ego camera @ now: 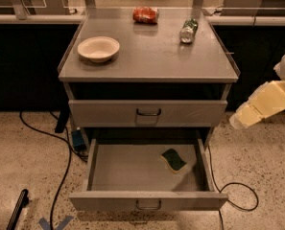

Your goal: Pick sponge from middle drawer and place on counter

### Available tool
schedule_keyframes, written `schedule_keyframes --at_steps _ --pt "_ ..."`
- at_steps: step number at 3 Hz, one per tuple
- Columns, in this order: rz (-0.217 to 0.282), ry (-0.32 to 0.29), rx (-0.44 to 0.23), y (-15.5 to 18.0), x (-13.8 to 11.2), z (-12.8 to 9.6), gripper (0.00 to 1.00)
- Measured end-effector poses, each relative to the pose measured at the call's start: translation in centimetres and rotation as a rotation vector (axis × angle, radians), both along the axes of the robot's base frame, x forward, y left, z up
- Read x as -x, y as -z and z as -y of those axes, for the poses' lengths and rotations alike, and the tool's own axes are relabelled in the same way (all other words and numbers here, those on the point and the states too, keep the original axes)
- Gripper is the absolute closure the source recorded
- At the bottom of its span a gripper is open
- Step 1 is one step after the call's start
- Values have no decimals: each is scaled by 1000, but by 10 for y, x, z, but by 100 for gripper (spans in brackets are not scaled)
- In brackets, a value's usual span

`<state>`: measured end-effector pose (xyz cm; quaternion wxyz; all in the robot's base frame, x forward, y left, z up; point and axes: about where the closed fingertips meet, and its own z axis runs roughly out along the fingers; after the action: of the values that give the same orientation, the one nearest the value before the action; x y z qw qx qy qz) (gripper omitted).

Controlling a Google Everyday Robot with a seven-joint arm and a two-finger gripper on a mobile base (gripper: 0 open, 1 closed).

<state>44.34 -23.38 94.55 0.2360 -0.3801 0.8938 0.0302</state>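
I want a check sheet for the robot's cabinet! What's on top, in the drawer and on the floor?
Surface: counter holds three things; the sponge is not on it.
Job's things: sponge lies green side up, right of middle in the open middle drawer.
Clutter: bowl front left; red can at the back; green can back right, lying down.
Gripper: gripper hangs right of the cabinet, level with the shut upper drawer, away from the sponge.
Cables: black cable on the floor at left; cable loop at right.
Surroundings: speckled floor, dark cabinets behind.
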Motion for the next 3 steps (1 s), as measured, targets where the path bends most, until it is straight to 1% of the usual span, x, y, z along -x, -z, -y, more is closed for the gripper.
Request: schedule_keyframes --at_steps 1,2,3 --pt "22 24 -4 3 1 0 0" --pt "-78 88 -66 63 -22 -8 0" --pt "-141 159 -115 122 -57 -22 0"
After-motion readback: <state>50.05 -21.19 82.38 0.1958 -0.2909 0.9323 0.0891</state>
